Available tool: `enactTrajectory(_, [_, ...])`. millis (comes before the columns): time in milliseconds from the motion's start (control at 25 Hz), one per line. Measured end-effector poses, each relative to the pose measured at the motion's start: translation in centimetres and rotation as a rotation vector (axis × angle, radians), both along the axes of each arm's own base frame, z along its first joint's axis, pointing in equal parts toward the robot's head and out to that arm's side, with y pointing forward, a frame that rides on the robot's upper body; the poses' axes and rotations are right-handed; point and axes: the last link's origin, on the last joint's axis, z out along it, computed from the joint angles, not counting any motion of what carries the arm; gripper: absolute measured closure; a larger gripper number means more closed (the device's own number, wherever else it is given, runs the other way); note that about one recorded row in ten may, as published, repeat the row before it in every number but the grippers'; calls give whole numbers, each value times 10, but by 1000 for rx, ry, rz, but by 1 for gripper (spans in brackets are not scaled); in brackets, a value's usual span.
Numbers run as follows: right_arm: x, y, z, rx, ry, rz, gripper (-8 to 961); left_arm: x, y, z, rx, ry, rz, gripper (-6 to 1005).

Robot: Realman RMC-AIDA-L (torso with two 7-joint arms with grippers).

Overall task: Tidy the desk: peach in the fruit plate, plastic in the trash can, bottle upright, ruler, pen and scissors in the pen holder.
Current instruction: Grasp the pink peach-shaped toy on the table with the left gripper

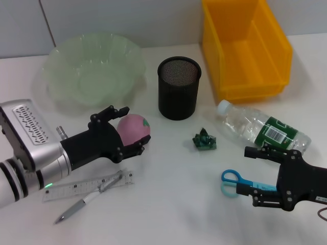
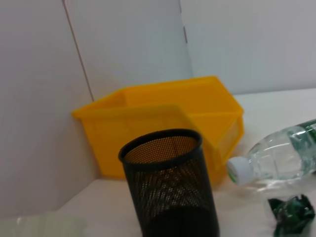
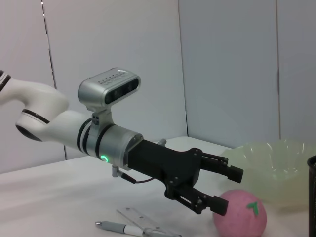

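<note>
Here peach between spread fingers of left hand; on table.

The head camera looks down from high up at the whole white table. It sees both arms, one on each side.

The left wrist camera sits low, near the table top. It looks sideways, close to the black pen holder, with the yellow bin and the bottle behind it. The head view shows these three too.

The right wrist camera is also low. It looks across the table at the left gripper, the pink peach and the green bowl. The head view shares these as well.
</note>
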Motion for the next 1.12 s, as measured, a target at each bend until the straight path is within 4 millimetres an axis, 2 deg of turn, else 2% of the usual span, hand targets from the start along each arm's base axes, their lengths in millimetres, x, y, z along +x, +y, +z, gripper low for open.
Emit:
enactTrajectory(400, [-2,2,-1,-8,-6,9,120,-2,11,-11,-27,73,62,168])
enactTrajectory(840, [0,3,-2,-5,-14,-1,120,-5,15,-11,-17,91,102,173])
enactTrajectory(920, [0,3,-2,-4,-15,-2,120,-4,14,-10,-15,84,100,405])
enactTrajectory(1120, [1,2,-4,-3,-17,-13,120,1,11,-6,-12,46,74,561])
